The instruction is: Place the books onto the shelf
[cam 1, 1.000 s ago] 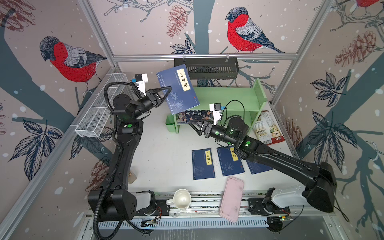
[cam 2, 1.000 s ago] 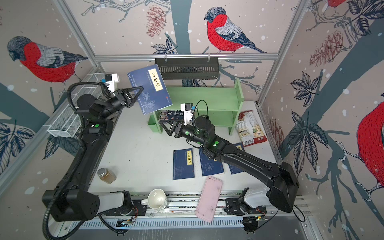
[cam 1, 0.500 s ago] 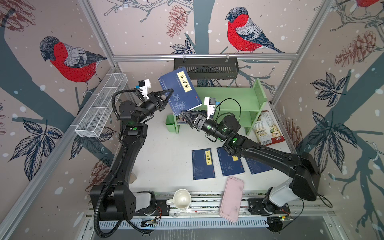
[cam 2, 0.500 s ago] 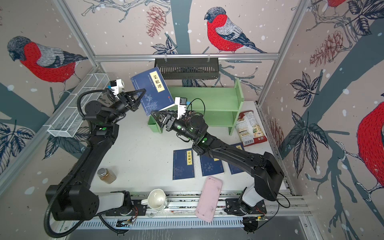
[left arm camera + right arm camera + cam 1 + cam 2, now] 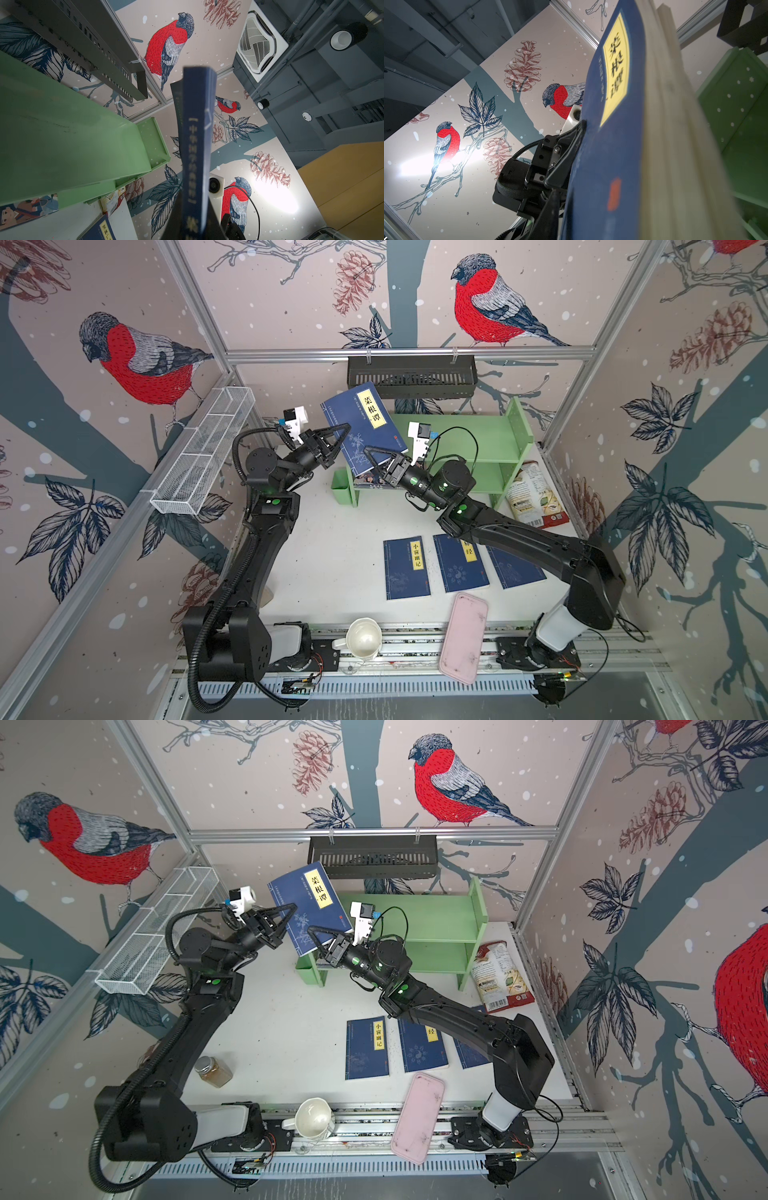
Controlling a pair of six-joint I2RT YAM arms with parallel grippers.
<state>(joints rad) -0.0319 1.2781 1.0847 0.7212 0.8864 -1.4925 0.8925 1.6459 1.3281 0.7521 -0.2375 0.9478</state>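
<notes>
left gripper (image 5: 343,433): fingers clamped on the spine edge of the raised book (image 5: 365,435), one on each face. in the left wrist view the spine runs straight up out of the grip.
right gripper (image 5: 370,454): closing on the same book at its lower edge. one finger (image 5: 552,205) lies flat on the front cover; the other is hidden behind the book.

the raised book: thin, navy cover, yellow title label near the top corner, pale line drawing lower down, small red mark by the bottom edge. it is off the table and tilted, with the cover facing up toward the top camera.

edges and room: in both top views its top corner sits just below the black basket (image 5: 411,377) and its lower part overlaps the left end of the shelf (image 5: 469,435). the shelf's top board shows green from the book across to the right side panel, partly covered by the right wrist camera and its cable. wire basket (image 5: 203,452) well apart to the left.

other books: cartoon book (image 5: 25,209) lies on the shelf's lower tier. two navy books (image 5: 406,568) (image 5: 459,564) lie flat on the table near the front, with a third (image 5: 513,570) beside them.

hard to see: the raised book covers most of the cartoon book from above. the right arm crosses the third book. the page edge is blurred in the right wrist view.
</notes>
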